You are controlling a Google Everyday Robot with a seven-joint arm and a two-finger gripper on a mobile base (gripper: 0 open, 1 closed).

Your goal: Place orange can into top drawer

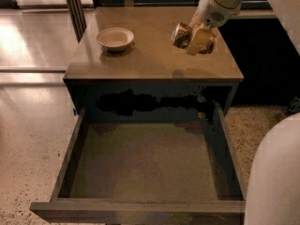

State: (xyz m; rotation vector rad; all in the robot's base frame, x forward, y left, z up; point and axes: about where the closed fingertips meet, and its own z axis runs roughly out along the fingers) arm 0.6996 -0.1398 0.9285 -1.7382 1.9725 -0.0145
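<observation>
The orange can (183,35), shiny orange-gold and dented, is held tilted in my gripper (196,40) above the right part of the cabinet top (150,55), clear of the surface. The gripper's fingers are closed around the can, and my white arm reaches in from the upper right. The top drawer (140,165) is pulled fully open below the cabinet front, with dark walls and a bare olive-grey floor. The can hangs over the cabinet top, behind the drawer's opening.
A round beige bowl (115,38) stands on the cabinet top at the left. A white rounded part of my body (274,177) fills the lower right, next to the drawer's right wall. Speckled floor lies to the left and right of the cabinet.
</observation>
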